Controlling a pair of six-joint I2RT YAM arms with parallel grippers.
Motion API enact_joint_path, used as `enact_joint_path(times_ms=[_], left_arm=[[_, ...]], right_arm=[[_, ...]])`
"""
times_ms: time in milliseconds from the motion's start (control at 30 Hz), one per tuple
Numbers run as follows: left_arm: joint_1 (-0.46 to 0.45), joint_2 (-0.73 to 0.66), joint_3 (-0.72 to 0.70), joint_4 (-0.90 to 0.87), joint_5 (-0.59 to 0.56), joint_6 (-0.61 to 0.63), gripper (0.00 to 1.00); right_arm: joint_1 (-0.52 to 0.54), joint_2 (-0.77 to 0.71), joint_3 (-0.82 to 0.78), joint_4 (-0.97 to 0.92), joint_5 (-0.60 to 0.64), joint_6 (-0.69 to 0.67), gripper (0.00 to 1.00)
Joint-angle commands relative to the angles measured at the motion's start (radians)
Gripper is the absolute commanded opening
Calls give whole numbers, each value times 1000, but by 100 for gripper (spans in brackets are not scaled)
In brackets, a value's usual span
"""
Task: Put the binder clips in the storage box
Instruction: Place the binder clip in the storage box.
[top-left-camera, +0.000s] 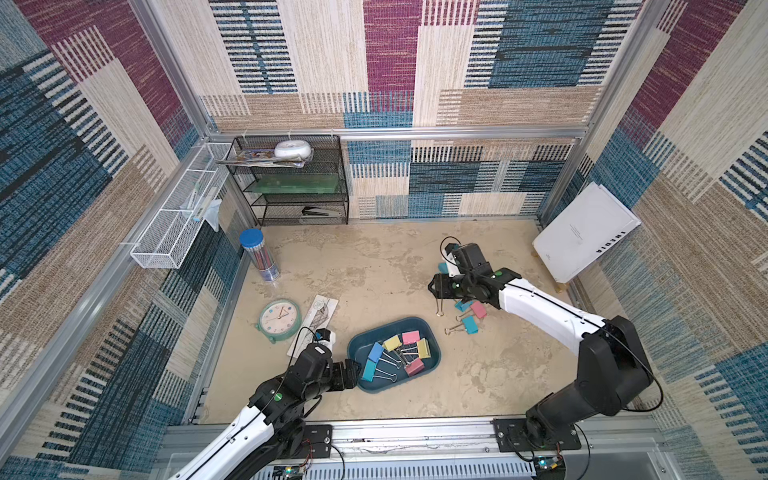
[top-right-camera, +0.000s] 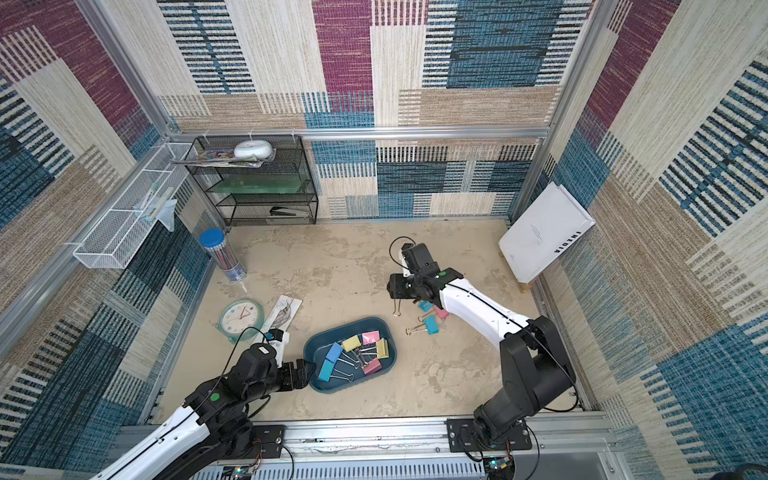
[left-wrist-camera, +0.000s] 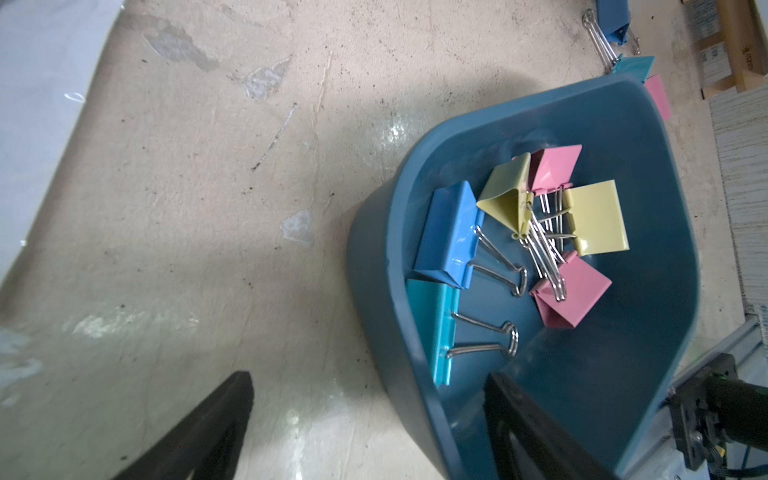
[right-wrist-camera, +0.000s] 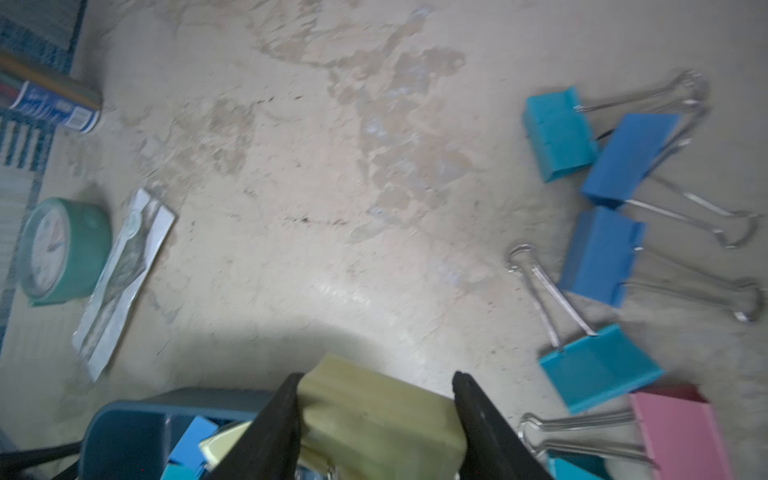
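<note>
— What has the right gripper (right-wrist-camera: 377, 376) got?
— It's clamped on a yellow binder clip (right-wrist-camera: 374, 419), silver handles hanging down. Loose clips (top-left-camera: 469, 324) in teal, blue and pink lie on the worktop (top-left-camera: 374, 257) just beside it, partly under the arm.
— And the left gripper (left-wrist-camera: 370, 376)?
— Jaws wide apart, holding nothing. It straddles the near end of the storage box (top-left-camera: 361, 343), one finger over the inside and one outside. Whether it touches the wall, I can't tell.
— The surface?
— Mottled beige, scuffed, shut in by woven patchwork walls of blue, maroon and cream on an aluminium frame.
— What's in the box?
— Six binder clips (left-wrist-camera: 505, 199): two pink, two yellow, one blue, one teal, their handles tangled. The box sits toward the front, between the arms.
— Other holders?
— A black mesh rack (top-left-camera: 291, 183) in the far left corner, with a stapler (top-left-camera: 320, 212) on its lowest shelf. There's a white wire basket (top-left-camera: 178, 220) on the left wall.
— The edges?
— A pencil tube (top-left-camera: 259, 257) and a green clock (top-left-camera: 279, 319) keep left, and a white book (top-left-camera: 582, 232) leans at the right. The far middle is open worktop.
</note>
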Motion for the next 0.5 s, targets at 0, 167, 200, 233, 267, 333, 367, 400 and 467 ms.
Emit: enact_joint_path(times_ms=[0, 167, 200, 233, 267, 333, 367, 400, 467], left_arm=[[1, 1, -4, 28, 6, 7, 91], [1, -1, -4, 30, 9, 8, 91], [1, -2, -4, 30, 9, 8, 91], [1, -4, -6, 30, 9, 8, 91], [1, -3, -6, 28, 9, 7, 91], [1, -6, -6, 27, 9, 8, 91], [1, -7, -7, 26, 9, 7, 91], [1, -9, -5, 25, 9, 7, 91], [1, -12, -5, 25, 11, 7, 91]], right_arm=[[111, -36, -42, 63, -37, 86, 50], [290, -29, -69, 144, -8, 140, 50], [312, -18, -71, 150, 8, 143, 50], [334, -3, -71, 166, 16, 142, 50], [355, 13, -68, 181, 17, 137, 50], [405, 43, -56, 213, 21, 127, 50], [430, 57, -47, 226, 20, 112, 50], [452, 78, -32, 230, 21, 98, 50], [482, 115, -13, 245, 15, 61, 50]])
